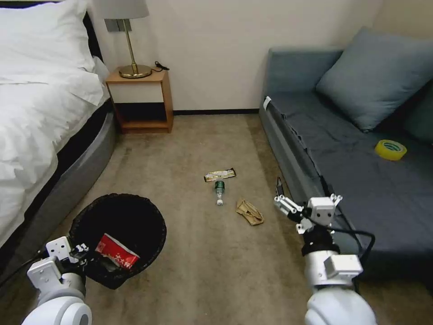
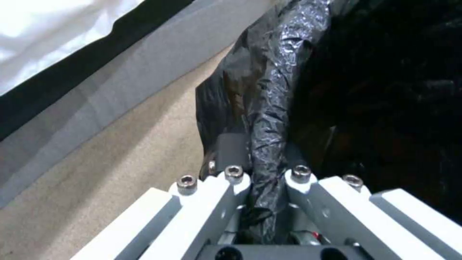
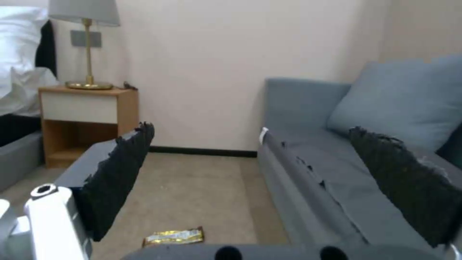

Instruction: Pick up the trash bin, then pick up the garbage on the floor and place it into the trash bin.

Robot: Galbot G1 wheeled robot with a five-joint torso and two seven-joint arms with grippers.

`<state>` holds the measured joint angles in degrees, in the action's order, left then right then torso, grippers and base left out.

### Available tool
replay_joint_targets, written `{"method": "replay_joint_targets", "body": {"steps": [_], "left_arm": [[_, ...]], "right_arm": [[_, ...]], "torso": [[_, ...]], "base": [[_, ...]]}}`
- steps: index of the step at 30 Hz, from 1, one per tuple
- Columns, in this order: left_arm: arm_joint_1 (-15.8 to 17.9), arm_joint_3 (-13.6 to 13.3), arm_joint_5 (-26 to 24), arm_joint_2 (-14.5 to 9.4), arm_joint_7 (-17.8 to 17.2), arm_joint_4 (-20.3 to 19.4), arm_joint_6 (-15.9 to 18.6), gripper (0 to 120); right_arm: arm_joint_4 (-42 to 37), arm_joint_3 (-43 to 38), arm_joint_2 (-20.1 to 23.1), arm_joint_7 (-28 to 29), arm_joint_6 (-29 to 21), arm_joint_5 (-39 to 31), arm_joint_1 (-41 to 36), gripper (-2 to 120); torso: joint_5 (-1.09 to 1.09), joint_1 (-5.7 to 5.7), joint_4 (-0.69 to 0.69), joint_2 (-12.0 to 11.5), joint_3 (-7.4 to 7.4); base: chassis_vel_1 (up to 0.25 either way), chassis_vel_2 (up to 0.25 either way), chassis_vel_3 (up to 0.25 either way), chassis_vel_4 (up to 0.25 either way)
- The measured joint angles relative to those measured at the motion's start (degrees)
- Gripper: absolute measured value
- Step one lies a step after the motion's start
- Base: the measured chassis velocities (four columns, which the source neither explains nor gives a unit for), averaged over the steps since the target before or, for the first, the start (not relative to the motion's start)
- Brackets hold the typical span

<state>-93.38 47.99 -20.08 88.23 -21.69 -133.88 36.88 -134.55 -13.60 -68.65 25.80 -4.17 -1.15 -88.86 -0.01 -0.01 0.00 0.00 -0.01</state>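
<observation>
The left gripper [image 1: 81, 253] is clamped on the near rim of the trash bin [image 1: 118, 234]; in the left wrist view a fold of the black bag liner [image 2: 269, 119] runs down between the closed fingers [image 2: 234, 180], so the hold is on liner and rim together. This grip appears intended to keep the bin beside the bed [image 1: 40, 113], mouth up, where the other arm can reach it. A red-and-white carton [image 1: 115, 256] already lies inside the bin. Three items remain on the carpet [image 1: 189, 271], well apart from the bin: a gold-and-black snack wrapper [image 1: 220, 174], a small green-labelled bottle [image 1: 219, 191] lying on its side just below it, and a crumpled brown paper bag [image 1: 249, 211] to the right of the bottle. The right gripper [image 1: 280, 195] is raised in front of the sofa [image 1: 361, 180], nearest the paper bag; its jaws stand wide apart, holding and touching nothing, and the right wrist view looks between the two dark pads [image 3: 120, 173] toward the wrapper [image 3: 173, 236] on the floor. The open jaws suit an approach to the next item. A yellow tape roll [image 1: 390, 149] rests on the sofa seat.
</observation>
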Motion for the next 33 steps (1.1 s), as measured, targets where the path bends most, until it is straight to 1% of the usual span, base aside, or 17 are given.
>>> {"method": "replay_joint_targets", "body": {"steps": [7,12,19,25,28,33], "left_arm": [[0.1,0.0,0.0,0.2,0.0,0.0,0.0,2],[0.1,0.2,0.0,0.4,0.0,0.1,-0.2,2],[0.4,0.4,-0.1,0.3,0.0,0.6,-0.4,2],[0.8,0.4,-0.3,0.1,0.0,1.1,-0.4,2],[1.0,0.4,-0.4,0.1,0.0,1.6,-0.5,2],[1.2,0.5,-0.5,0.0,0.0,2.3,-0.7,2]], "right_arm": [[1.7,0.5,1.8,-0.3,0.0,-1.0,2.2,100],[2.8,1.2,2.5,-0.4,0.0,-1.5,3.2,100],[4.2,2.0,2.7,-0.4,-0.1,-1.7,4.2,100],[5.0,2.5,3.0,-0.5,-0.1,-2.1,5.1,100],[5.7,3.1,3.3,-0.8,-0.1,-2.6,5.8,100],[7.6,4.0,4.0,-1.3,-0.2,-3.4,7.5,100]], "torso": [[0.01,0.0,0.0,0.0,0.0],[0.0,0.0,0.0,0.0,0.01],[0.02,0.01,0.0,0.0,0.02],[0.01,0.01,0.0,0.0,0.02],[0.01,0.01,-0.01,0.0,0.02],[0.01,0.01,-0.01,0.0,0.01]], "base": [[-0.049,0.038,0.048,-0.038],[-0.14,0.159,0.154,-0.157],[-0.214,0.226,0.218,-0.222],[-0.183,0.165,0.179,-0.186],[-0.112,0.103,0.107,-0.135],[-0.027,0.016,0.02,-0.023]]}}
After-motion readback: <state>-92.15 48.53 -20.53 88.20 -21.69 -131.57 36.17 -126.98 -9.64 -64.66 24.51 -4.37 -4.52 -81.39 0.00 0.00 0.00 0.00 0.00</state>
